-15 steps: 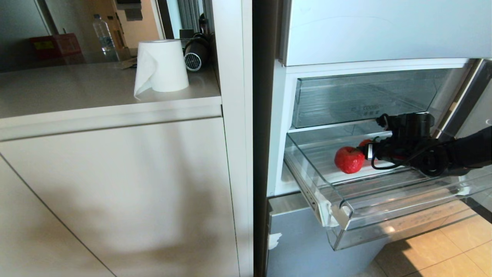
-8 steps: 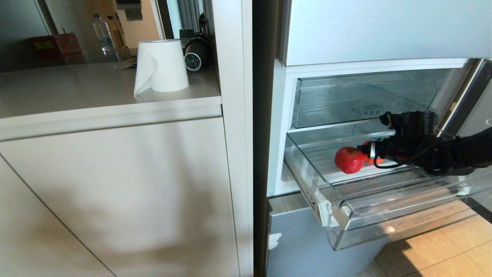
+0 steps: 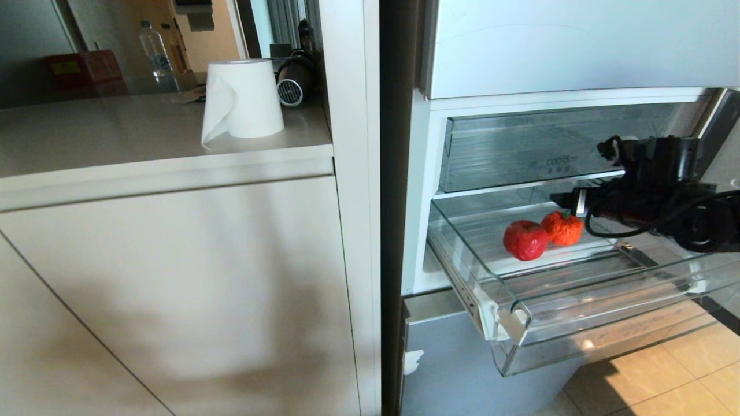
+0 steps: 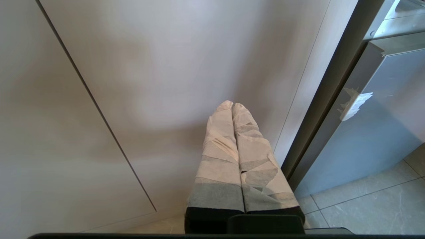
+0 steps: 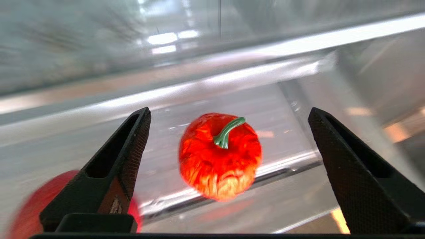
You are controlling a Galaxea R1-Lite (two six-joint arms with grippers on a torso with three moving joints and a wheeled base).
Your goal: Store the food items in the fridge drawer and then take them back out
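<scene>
The left gripper (image 4: pixel 232 108) hangs parked by the cabinet, fingers pressed together. In the fridge drawer (image 3: pixel 509 323) a red fruit (image 3: pixel 525 240) lies near an orange one (image 3: pixel 562 227), just ahead of the right gripper (image 3: pixel 563 199), its fingers spread, empty. Storing looks done; next, regrasp one.

1. In the right wrist view, the round, deep-red fruit (image 5: pixel 26 202) is blurred, half hidden behind a black finger (image 5: pixel 113 172) and cut by the edge.
2. In the head view, the right arm (image 3: pixel 711 222) runs off the edge.
3. The print on the upper clear plastic drawer (image 3: pixel 555 160) is too small to read.
</scene>
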